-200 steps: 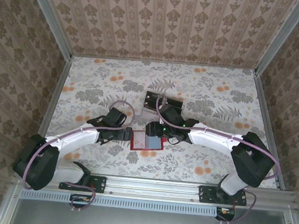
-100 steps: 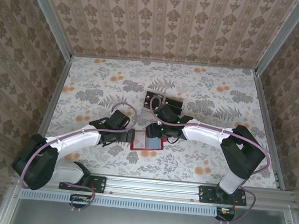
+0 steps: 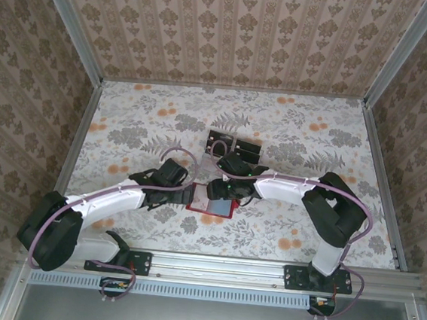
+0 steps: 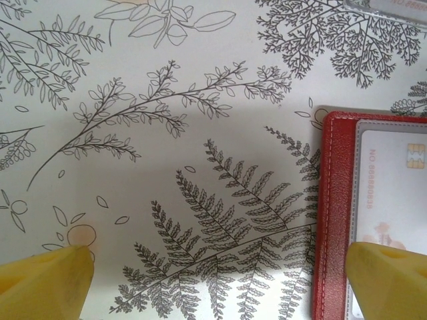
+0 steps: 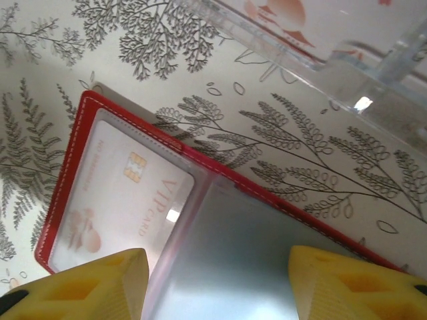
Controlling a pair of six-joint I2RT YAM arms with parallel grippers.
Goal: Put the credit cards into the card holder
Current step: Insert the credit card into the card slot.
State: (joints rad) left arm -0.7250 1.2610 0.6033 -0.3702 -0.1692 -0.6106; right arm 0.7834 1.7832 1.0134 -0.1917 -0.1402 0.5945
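stitched red card holder (image 5: 253,247) lies open, glossy clear pockets.

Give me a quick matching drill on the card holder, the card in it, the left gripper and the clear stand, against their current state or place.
Things:
1. card holder
2. VIP card
3. left gripper
4. clear stand

States or places:
A. spread wide, holding nothing
B. tucked behind a clear pocket window
C. lying unfolded on the table
D. farther back on the table, beyond the other things

Pairs: 1-C, 2-B, 3-A, 4-D
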